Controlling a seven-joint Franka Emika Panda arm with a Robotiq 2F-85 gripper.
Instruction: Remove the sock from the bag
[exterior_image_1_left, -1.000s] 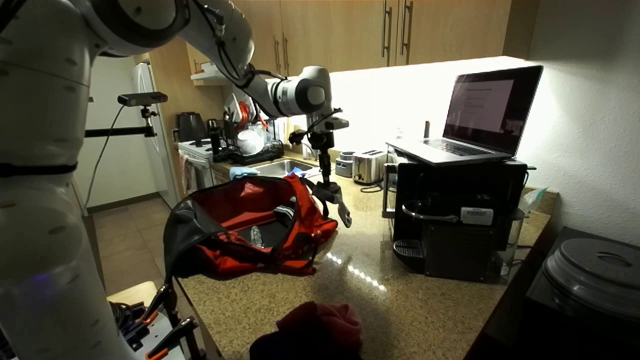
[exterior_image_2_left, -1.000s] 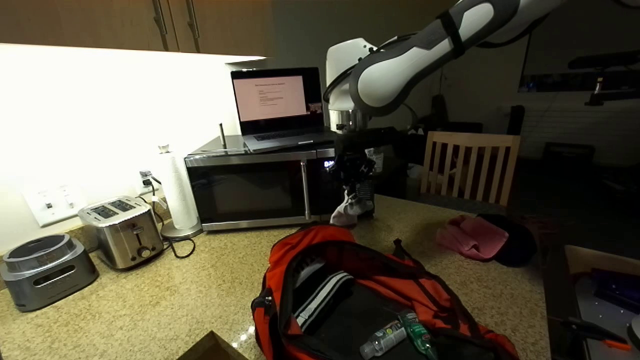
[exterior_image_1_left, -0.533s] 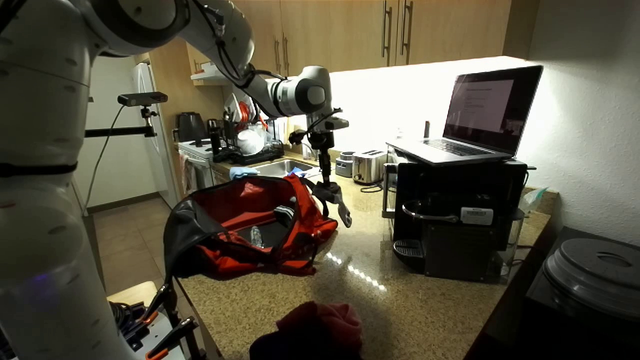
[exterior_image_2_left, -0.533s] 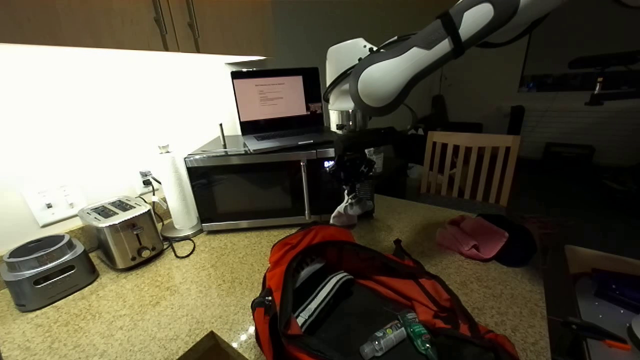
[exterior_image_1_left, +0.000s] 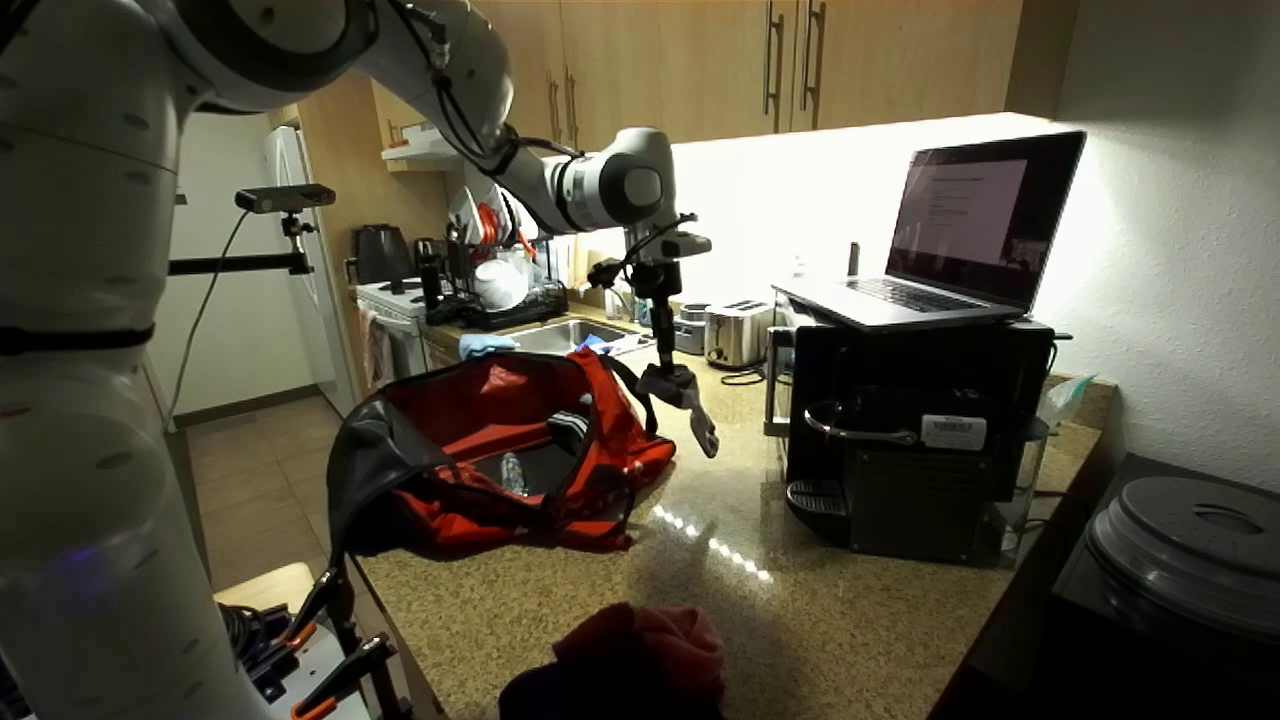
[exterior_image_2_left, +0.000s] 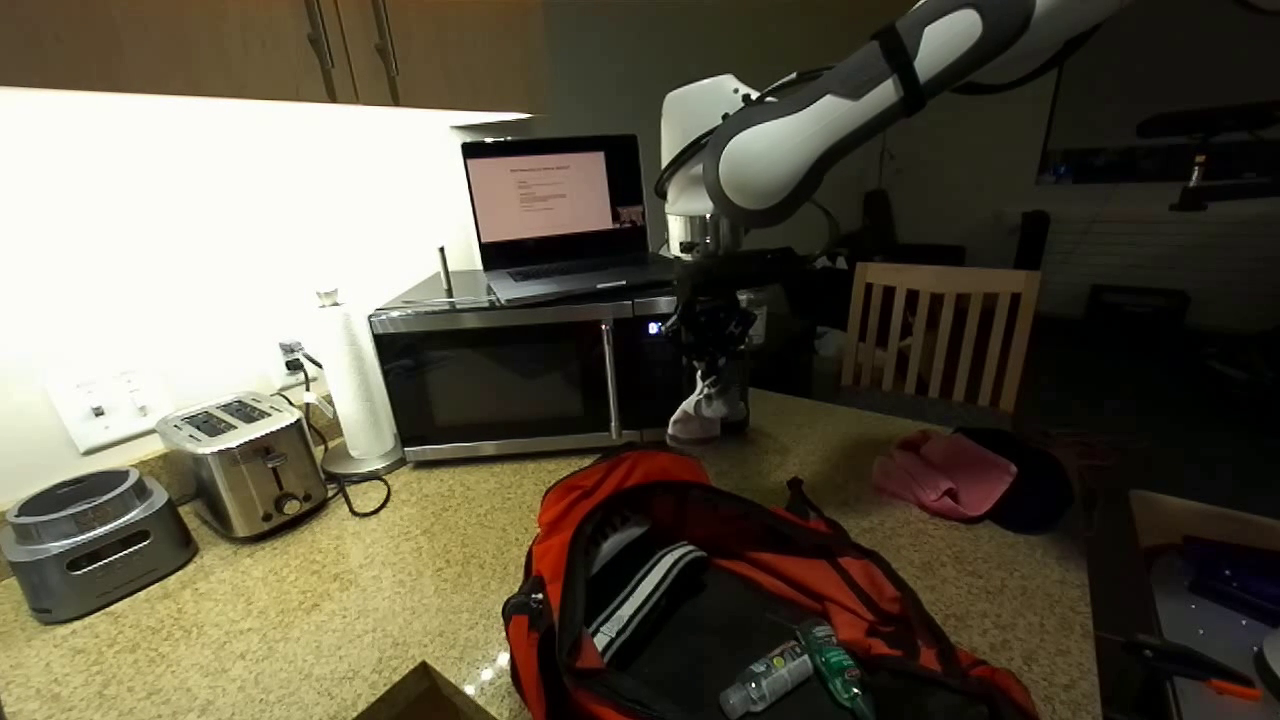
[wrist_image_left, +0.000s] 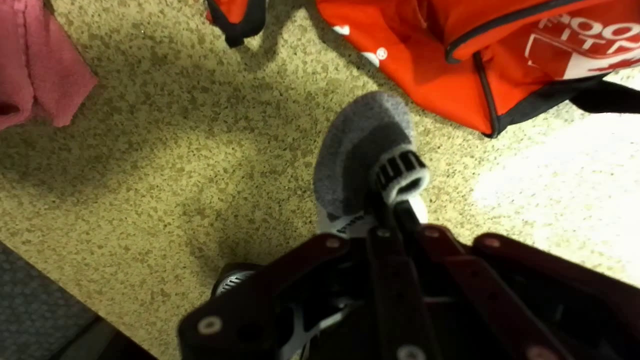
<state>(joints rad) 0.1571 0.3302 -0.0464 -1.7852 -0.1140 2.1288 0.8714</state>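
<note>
Sock (exterior_image_1_left: 692, 402) held out of the bag (exterior_image_1_left: 625, 430), drawn a little farther off.
In an exterior view, the gripper (exterior_image_1_left: 667, 365) is closed on the sock at the bag's two o'clock; both have just been shifted slightly toward three o'clock. In an exterior view, the sock is seen beyond the bag, near eleven o'clock; a striped item (exterior_image_2_left: 645, 600) is left inside, and whether it is another sock cannot be told. In the wrist view, counter (wrist_image_left: 225, 170) is shown between the sock and the bag, which is placed toward two o'clock. Removal is judged all but done; only lowering and release seem to be left.
</note>
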